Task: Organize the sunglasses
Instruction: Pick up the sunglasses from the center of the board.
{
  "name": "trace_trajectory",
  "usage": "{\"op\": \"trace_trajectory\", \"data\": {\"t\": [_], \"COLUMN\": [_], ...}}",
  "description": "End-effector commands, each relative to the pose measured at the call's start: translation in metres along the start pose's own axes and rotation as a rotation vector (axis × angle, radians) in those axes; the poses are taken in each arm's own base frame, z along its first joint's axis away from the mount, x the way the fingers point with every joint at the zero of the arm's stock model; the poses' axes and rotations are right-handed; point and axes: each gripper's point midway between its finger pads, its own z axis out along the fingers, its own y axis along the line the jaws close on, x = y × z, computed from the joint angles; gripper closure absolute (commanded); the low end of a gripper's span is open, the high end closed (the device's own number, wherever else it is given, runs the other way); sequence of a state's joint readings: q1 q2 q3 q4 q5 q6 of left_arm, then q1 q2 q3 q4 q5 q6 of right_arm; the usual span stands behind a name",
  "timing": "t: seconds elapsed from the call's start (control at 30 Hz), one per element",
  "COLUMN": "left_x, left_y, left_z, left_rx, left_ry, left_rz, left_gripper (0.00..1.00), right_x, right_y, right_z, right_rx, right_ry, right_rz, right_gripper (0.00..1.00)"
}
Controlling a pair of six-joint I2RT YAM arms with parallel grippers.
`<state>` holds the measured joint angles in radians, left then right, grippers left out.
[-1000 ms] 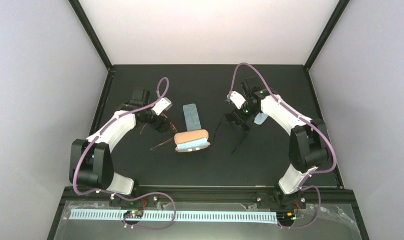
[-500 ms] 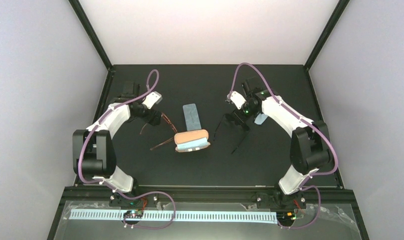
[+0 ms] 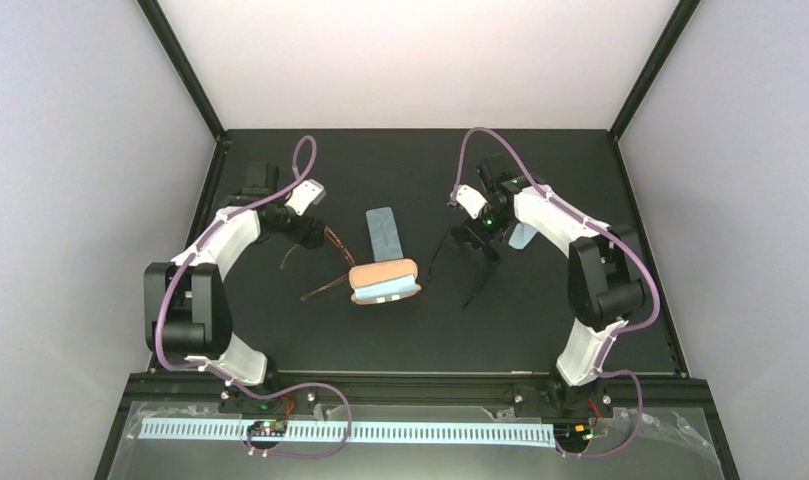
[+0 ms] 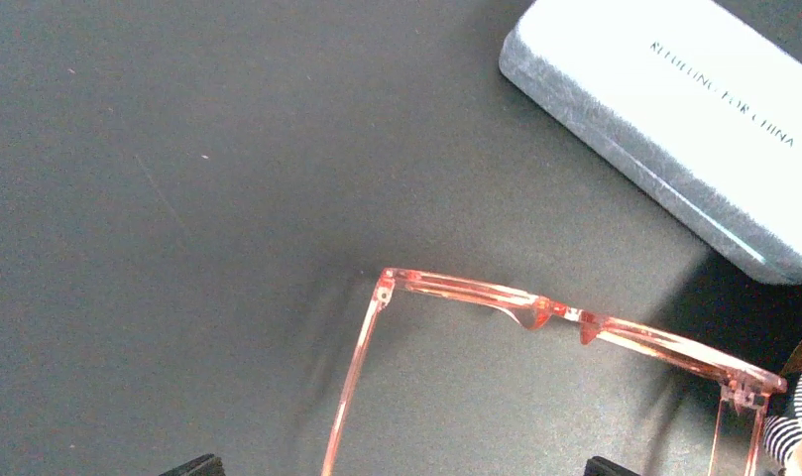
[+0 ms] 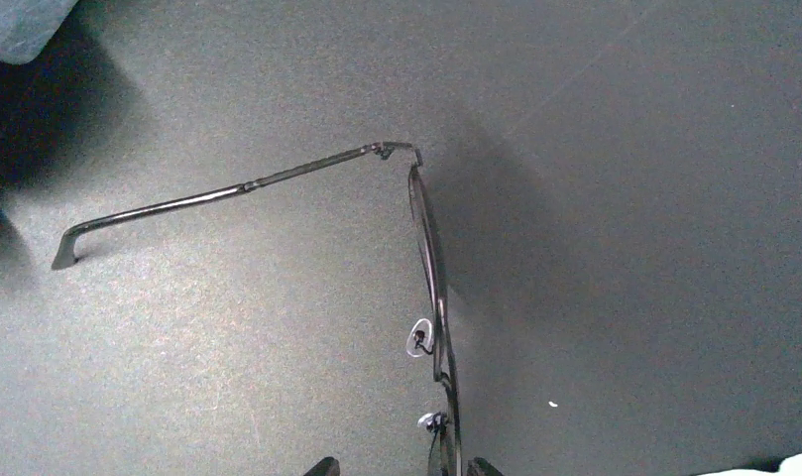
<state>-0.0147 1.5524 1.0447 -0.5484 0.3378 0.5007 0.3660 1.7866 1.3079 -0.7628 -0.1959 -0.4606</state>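
**A:** What takes up the most room?

**B:** The black desk [image 3: 420, 340], which fills the middle of the top view. The left arm [image 3: 230, 240] bends up the left side and the right arm [image 3: 560, 220] up the right.

**A:** And the cases?

**B:** An open tan case [image 3: 384, 272] sits at centre with a pale blue cloth [image 3: 388, 291] in it. A closed grey case [image 3: 384, 231] lies just above it, not touching. A second cloth [image 3: 524, 238] shows beside the right arm, partly hidden by it.

**A:** Where are the sunglasses?

**B:** Both are on the desk with their arms unfolded. The red pair [image 4: 456, 291] is just left of the tan case. In the left wrist view its front bar crosses the lower half, with the grey case in the upper right corner. The black pair [image 5: 431, 248] is right of the tan case. In the right wrist view its rim runs edge-on down to bottom centre, with one arm reaching left.

**A:** The claws?

**B:** The left claw [image 4: 397, 466] hangs over the red pair, spread wide and gripping nothing. One thin arm of the glasses runs down between its tips. The right claw [image 5: 401, 466] is roughly half closed, with a tip on either side of the black rim. The rim sits near the right-hand tip and there is a clear gap on the other side, so it isn't pinched.
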Motion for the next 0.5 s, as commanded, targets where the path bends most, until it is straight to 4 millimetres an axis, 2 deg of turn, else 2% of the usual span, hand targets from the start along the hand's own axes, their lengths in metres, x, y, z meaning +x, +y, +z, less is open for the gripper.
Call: {"op": "trace_trajectory", "data": {"t": [0.0, 0.47], "left_x": [-0.026, -0.023], "left_y": [0.004, 0.002], "left_z": [-0.019, -0.021], "left_rx": [-0.036, -0.049], "left_ry": [-0.107, -0.125], "left_rz": [0.009, 0.024], "left_gripper": [0.04, 0.04], "right_x": [-0.005, -0.004], "right_y": [-0.005, -0.009], "right_z": [0.0, 0.012], "right_rx": [0.015, 0.02], "right_ry": [0.004, 0.02], "right_rz": [-0.021, -0.007], "right_gripper": [0.67, 0.76]}}
